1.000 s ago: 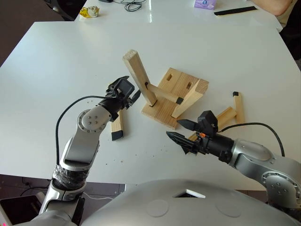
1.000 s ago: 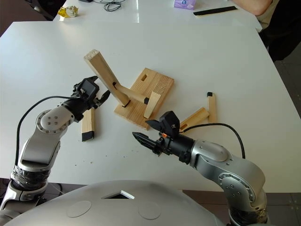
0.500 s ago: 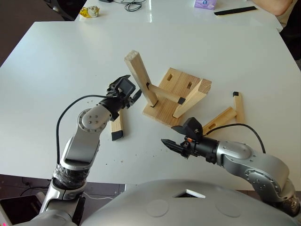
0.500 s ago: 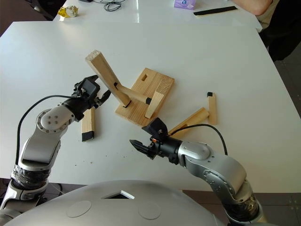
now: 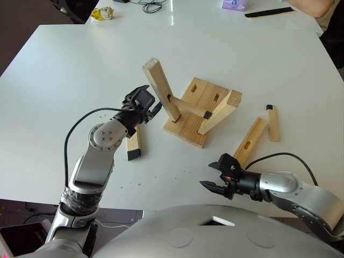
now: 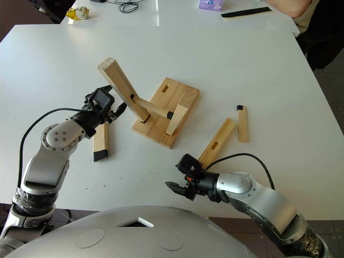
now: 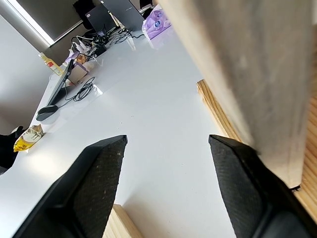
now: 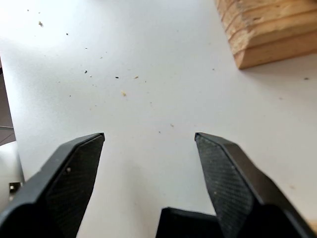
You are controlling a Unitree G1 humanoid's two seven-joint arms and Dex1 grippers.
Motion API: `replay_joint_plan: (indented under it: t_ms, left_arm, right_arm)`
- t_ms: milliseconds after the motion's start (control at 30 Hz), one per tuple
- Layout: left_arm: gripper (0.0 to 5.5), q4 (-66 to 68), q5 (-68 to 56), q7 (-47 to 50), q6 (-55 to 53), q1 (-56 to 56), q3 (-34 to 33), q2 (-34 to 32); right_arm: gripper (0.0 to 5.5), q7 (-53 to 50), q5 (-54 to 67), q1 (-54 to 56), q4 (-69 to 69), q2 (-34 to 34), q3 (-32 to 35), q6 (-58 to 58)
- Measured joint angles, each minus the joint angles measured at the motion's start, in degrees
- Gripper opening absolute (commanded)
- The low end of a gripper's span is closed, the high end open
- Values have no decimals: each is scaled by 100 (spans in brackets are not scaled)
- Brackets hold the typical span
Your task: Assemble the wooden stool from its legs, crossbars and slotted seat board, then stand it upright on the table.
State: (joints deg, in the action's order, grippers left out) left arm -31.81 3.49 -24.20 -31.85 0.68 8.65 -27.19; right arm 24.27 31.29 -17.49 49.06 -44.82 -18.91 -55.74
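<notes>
Both are seen partly open and empty: the left gripper just beside the half-built stool's raised leg, the right gripper near the loose bar, probably best grasped mid-length.

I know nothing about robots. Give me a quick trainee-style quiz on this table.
1. Which end effector is beside the tall leg sticking up from the seat board?
2. True or false: the right end effector is open and empty.
3. The loose slotted stick lies: A) on the seat board, B) on the table, C) leaning on the tall leg.
Key: 1 left end effector; 2 true; 3 B.
</notes>
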Motion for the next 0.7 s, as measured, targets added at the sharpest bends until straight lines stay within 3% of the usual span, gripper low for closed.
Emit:
replay_joint_plan:
  t_ms: [333, 700]
  left_arm:
    - [308, -135, -1, 67, -11, -171, -48, 19]
    - [308, -174, -1, 173, -46, -228, -124, 64]
  right_arm:
    - [340, 622, -136, -818, -40, -716, 968, 498]
    - [340, 1297, -1001, -1070, -898, -1280, 1382, 1734]
